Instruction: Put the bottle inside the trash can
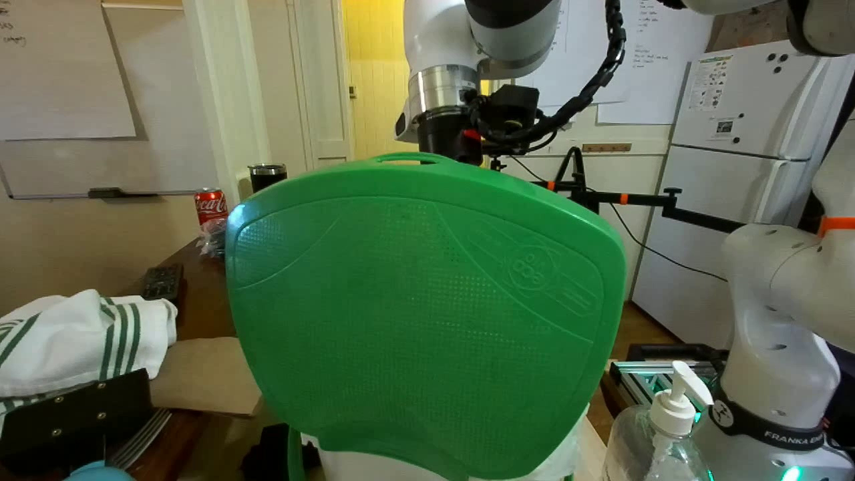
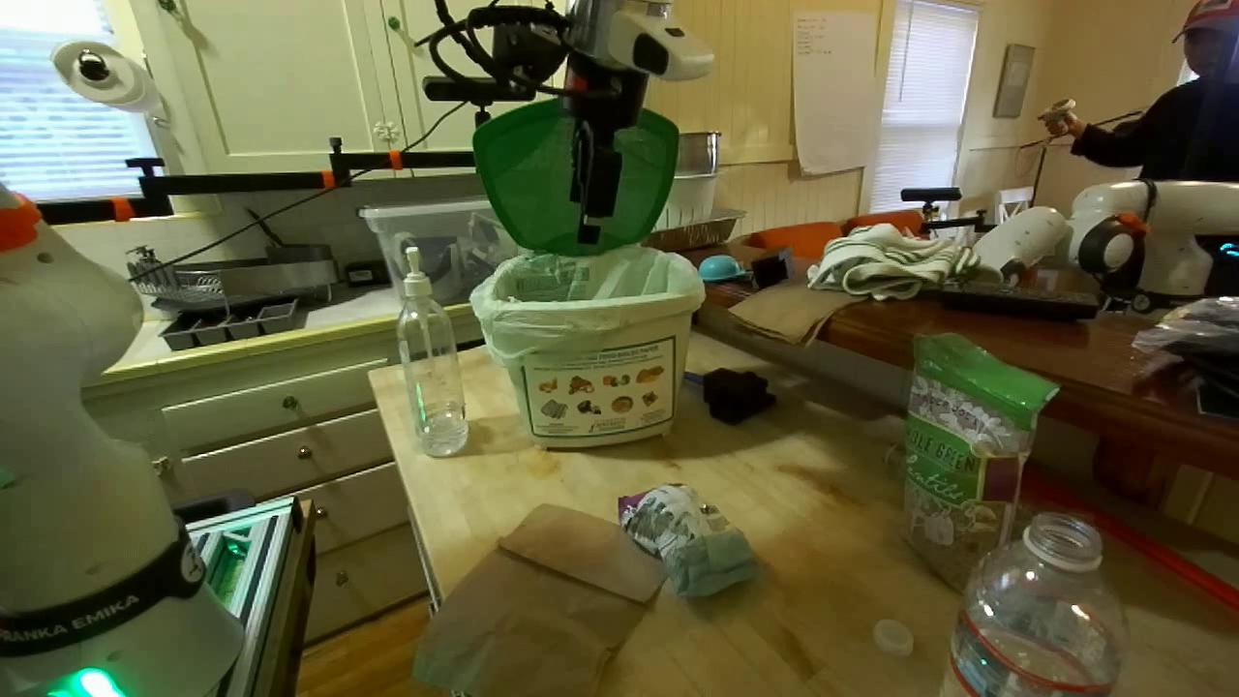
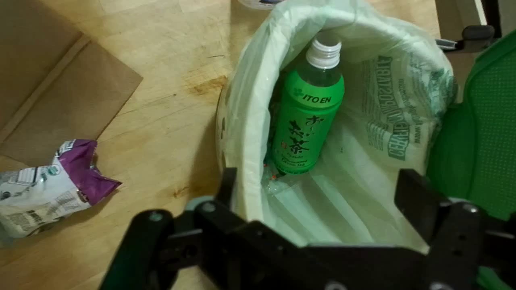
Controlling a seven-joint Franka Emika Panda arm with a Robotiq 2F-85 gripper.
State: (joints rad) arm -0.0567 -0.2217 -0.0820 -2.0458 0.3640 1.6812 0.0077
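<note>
Trash can [image 2: 595, 353], packet [image 2: 689, 540], paper [image 2: 542, 605] on wooden tabletop [image 2: 823, 513]

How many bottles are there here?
3 in sight: the green bottle inside the bin, the pump bottle beside it, the open clear bottle lower right in an exterior view. Others may be hidden.

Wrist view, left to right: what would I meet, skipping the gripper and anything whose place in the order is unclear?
Purple-and-white packet → Ito En green tea bottle → green trash can lid.
</note>
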